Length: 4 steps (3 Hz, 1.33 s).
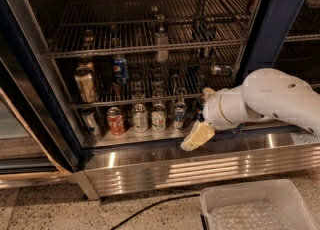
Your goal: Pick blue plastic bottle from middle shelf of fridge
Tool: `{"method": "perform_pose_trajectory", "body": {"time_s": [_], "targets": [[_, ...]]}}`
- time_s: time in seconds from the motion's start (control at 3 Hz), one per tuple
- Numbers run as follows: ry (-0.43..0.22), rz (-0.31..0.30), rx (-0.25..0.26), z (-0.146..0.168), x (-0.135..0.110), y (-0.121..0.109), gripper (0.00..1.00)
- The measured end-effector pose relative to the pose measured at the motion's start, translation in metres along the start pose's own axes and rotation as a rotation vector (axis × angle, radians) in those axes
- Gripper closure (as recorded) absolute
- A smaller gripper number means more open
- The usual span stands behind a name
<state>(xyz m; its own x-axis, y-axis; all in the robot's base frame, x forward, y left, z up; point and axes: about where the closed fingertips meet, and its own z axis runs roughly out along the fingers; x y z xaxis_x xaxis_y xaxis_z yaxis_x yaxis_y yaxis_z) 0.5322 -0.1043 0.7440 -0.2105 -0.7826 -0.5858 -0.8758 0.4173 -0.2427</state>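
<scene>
cream gripper (197,136) low at fridge (150,171) base | it's fully open | we'd lift squarely toward blue plastic bottle (161,41)

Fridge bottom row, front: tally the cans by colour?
Red can: 1
White cans: 2
Bluish can: 1
Grey can: 1
Total: 5 in plain view. The pincer sits low at the row's right end and may hide more.
</scene>
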Motion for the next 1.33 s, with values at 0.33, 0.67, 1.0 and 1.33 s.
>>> {"method": "perform_pose_trajectory", "body": {"time_s": [0.33,0.67,1.0,1.33], "targets": [[-0.091,0.052,0.072,0.012,0.006,-0.032,0.00],[-0.143,0.103,0.111,0.026,0.021,-0.061,0.00],[-0.144,0.103,0.111,0.026,0.021,-0.061,0.00],[-0.172,0.112,0.143,0.028,0.016,-0.063,0.00]]}}
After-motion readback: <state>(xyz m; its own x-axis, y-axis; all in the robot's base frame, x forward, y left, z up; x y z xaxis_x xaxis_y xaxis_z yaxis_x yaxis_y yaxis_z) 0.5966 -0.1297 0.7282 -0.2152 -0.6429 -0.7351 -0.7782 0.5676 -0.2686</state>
